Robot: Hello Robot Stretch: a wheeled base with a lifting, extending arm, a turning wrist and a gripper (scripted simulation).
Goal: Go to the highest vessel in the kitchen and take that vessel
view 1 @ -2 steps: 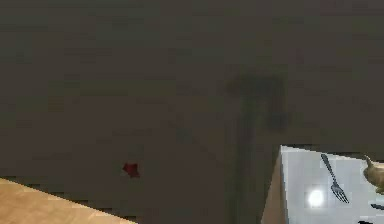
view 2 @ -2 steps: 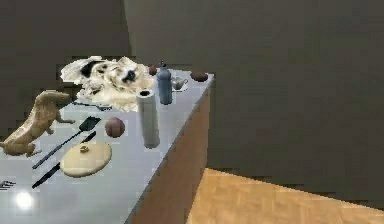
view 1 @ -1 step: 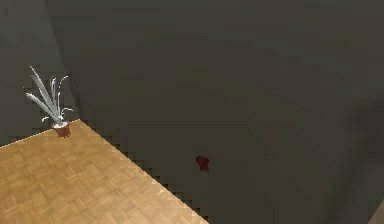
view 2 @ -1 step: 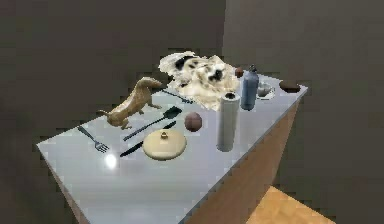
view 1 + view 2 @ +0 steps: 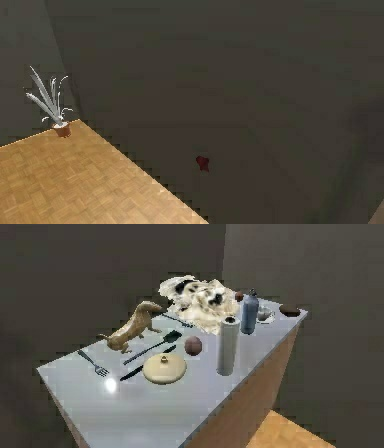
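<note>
Several things are crowded on the pale grey-blue countertop [image 5: 75, 381] in the arm side view, and the likeliest trouble is judged to be a wrong pick. The tall pale grey cylinder [image 5: 228, 345] stands near the slim blue-grey bottle [image 5: 251, 311] and could be mistaken for the highest vessel (it may be only a roll, which cannot be settled here). The bottle, taken as the task's vessel, is placed toward the counter's far end, between a heap of crumpled white and black cloth [image 5: 200, 299] and a small dark brown bowl [image 5: 289, 311], with a small white cup [image 5: 264, 316] just beside it. If the reach were made at a poor angle, the bottle or the cylinder could be tipped, or the bowl pushed off its corner. What is held in the bowl, the cup or the bottle cannot be made out. A cream round dish [image 5: 164, 370] appears lidded, so its contents are hidden. The state of the gripper cannot be told.
</note>
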